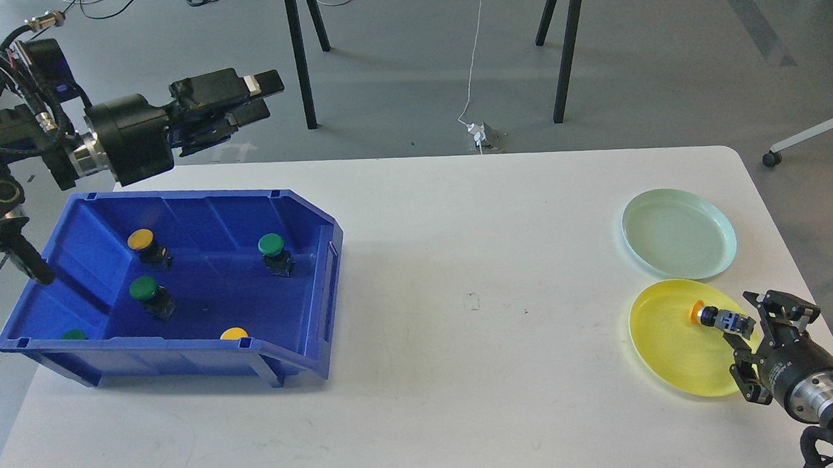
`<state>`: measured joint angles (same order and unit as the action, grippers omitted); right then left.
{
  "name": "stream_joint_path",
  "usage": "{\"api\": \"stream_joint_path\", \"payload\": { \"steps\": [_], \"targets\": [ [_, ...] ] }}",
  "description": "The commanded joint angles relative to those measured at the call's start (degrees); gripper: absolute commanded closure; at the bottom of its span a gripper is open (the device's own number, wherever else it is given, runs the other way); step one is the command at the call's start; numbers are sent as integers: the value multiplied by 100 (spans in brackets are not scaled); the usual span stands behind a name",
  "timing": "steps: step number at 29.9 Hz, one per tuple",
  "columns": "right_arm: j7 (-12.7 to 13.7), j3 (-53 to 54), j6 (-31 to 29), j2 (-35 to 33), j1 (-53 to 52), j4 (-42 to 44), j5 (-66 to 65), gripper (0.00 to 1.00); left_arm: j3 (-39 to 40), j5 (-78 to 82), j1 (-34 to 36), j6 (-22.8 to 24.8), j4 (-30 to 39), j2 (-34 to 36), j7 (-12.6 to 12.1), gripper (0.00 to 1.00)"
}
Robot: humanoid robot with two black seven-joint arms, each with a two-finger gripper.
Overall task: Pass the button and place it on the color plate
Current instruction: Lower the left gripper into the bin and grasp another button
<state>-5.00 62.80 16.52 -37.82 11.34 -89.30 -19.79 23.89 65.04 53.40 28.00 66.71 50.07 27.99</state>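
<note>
A button with an orange-yellow cap (717, 316) lies on its side on the yellow plate (669, 353), near the plate's right rim. My right gripper (744, 331) is just right of it, low over the rim, with its fingers spread apart on either side of the button's dark body. My left gripper (258, 98) is empty, its fingers wide open. It is held high beyond the table's far edge, above and behind the blue bin (301, 218).
The blue bin holds several buttons, among them a yellow one (140, 239), a green one (270, 244) and another green one (143, 287). A pale green plate (679, 233) sits behind the yellow plate. Stand legs rise behind the table.
</note>
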Motion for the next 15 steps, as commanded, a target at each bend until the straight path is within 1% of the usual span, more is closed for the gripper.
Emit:
{"api": "stream_joint_path", "payload": {
  "steps": [1, 6, 11, 15],
  "targets": [
    [34, 275, -280, 12, -157, -333, 2, 5, -24, 1087, -22, 0, 166, 231, 1, 19],
    [52, 531, -965, 82, -833, -413, 220, 4, -59, 2537, -75, 0, 211, 301, 1, 19],
    [17, 549, -1581, -120, -1695, -308, 1809, 2, -419, 3971, -57, 0, 132, 310, 1, 19],
    [-1, 356, -1740, -287, -2284, -176, 2225, 2, -656, 4595, -93, 0, -104, 310, 1, 19]
  ]
}}
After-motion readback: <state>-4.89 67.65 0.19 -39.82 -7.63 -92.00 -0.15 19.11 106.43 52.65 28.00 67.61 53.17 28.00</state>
